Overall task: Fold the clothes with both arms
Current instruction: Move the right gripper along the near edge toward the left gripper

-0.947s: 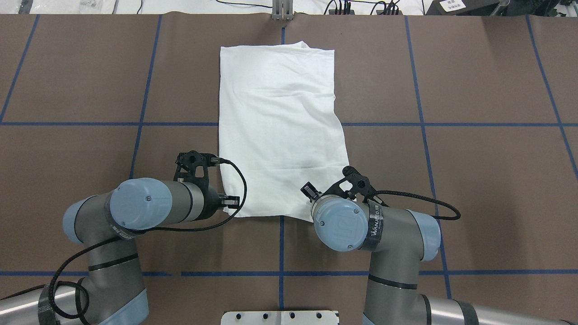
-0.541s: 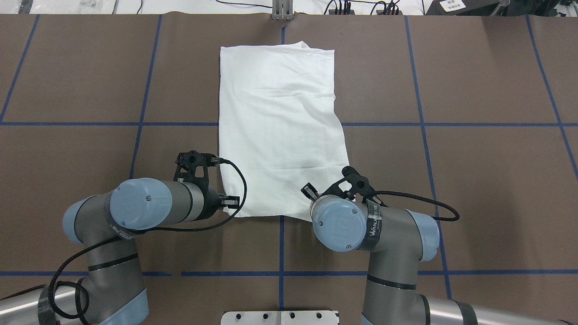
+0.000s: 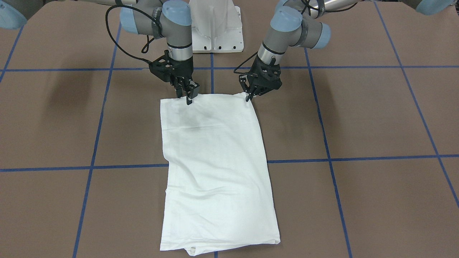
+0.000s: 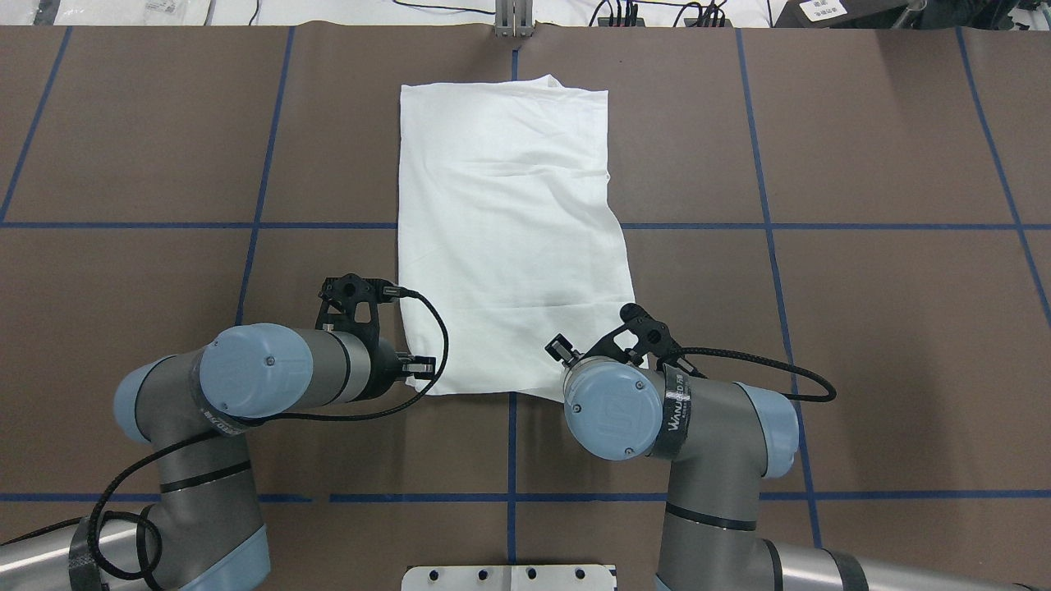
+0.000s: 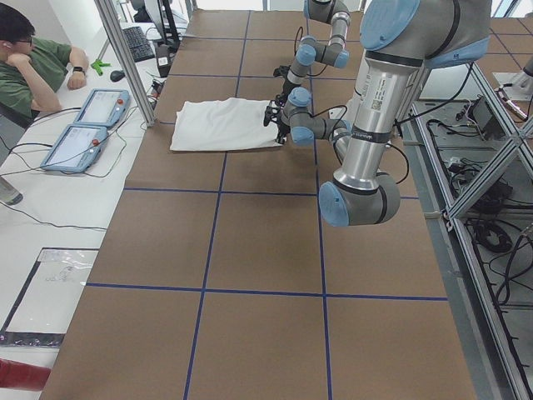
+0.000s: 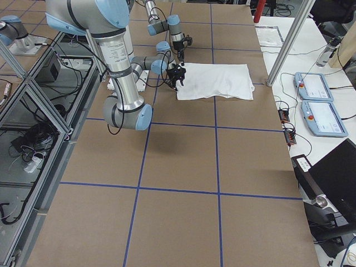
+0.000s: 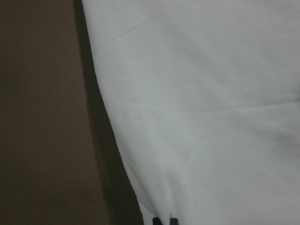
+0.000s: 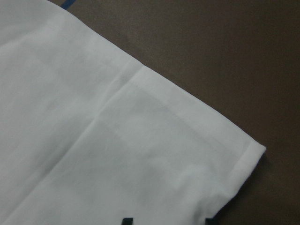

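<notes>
Folded shirt (image 3: 215,168) lies flat on the bench (image 3: 358,125). Left pincer (image 3: 248,96) pinches one robot-side corner; right pincer (image 3: 187,96), fingers spread, straddles the other corner's hem.

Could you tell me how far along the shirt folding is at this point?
Done: the shirt lies flat as a narrow rectangle, no sleeves showing. In hand: the left gripper looks pinched on one corner of the edge nearest the robot; the right gripper is open near the other corner. Left: shut the right gripper, then probably fold that edge over to the far end.
</notes>
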You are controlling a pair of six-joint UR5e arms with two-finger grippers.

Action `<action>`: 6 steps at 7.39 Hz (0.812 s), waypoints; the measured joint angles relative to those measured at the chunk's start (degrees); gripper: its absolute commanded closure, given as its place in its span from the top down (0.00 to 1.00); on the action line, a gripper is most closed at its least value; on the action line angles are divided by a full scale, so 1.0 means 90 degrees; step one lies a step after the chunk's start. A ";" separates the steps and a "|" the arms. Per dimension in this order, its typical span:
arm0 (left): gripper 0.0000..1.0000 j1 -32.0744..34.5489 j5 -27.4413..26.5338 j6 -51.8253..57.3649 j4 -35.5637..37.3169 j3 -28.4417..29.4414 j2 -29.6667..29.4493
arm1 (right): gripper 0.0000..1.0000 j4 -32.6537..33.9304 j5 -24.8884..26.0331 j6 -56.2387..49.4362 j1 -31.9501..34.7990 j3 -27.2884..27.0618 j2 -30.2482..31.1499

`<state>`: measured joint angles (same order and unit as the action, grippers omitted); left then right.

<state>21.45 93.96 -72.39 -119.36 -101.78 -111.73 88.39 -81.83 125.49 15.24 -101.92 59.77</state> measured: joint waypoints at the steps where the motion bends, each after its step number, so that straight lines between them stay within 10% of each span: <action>1: 0.00 0.0000 0.0000 -0.0002 0.0000 -0.0003 0.0009 | 0.83 0.0020 -0.0001 0.0000 -0.0046 0.0010 -0.0003; 6: 0.00 0.0000 -0.0008 -0.0022 0.0000 -0.0089 0.0057 | 0.79 0.0031 0.0009 0.0018 -0.0109 0.0173 -0.0190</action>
<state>21.44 93.88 -72.58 -119.35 -102.58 -111.22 88.67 -81.74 125.66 14.26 -100.37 58.06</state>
